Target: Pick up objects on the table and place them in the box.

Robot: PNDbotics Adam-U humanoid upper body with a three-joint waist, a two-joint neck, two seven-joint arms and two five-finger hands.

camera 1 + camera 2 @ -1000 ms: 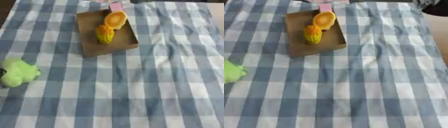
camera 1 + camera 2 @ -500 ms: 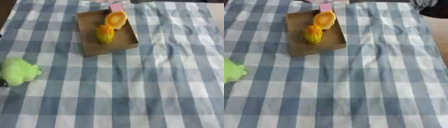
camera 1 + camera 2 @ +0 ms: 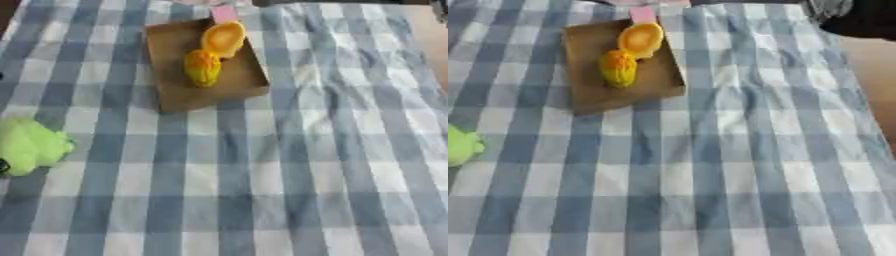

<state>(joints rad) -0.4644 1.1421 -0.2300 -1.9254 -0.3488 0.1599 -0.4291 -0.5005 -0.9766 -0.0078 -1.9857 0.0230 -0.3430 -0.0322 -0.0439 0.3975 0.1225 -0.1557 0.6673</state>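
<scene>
A shallow brown cardboard box (image 3: 203, 65) is lying flat and slightly askew on the far part of the table, its low walls framing a plain matte floor. Inside it, two rounded objects are sitting one behind the other: a yellow, knobbly, oblong piece (image 3: 202, 68) toward the middle, and an orange, smoother, cup-like piece (image 3: 223, 38) at the far end, the two touching or nearly so. A small pink rectangular object (image 3: 224, 13) is standing just at the box's far edge; whether it is inside or just beyond the rim cannot be told.

Well apart from the box, at the near left edge of the table, a lime-green, lumpy, soft-looking object (image 3: 31, 146) is resting on the cloth, cut off in part by the frame in the right eye view. A small dark shape (image 3: 3, 166) is showing at the very left edge, touching the green object's lower side; what it is cannot be told.

A blue-and-white checked tablecloth (image 3: 737, 165) is covering the whole surface, its fabric rippling in soft creases to the right of the box and lying smoother toward the near side. At the far right, bare tan table (image 3: 875, 75) is showing beyond the cloth's edge.

Neither robot hand is clearly appearing in either view, so the state of the fingers cannot be told.
</scene>
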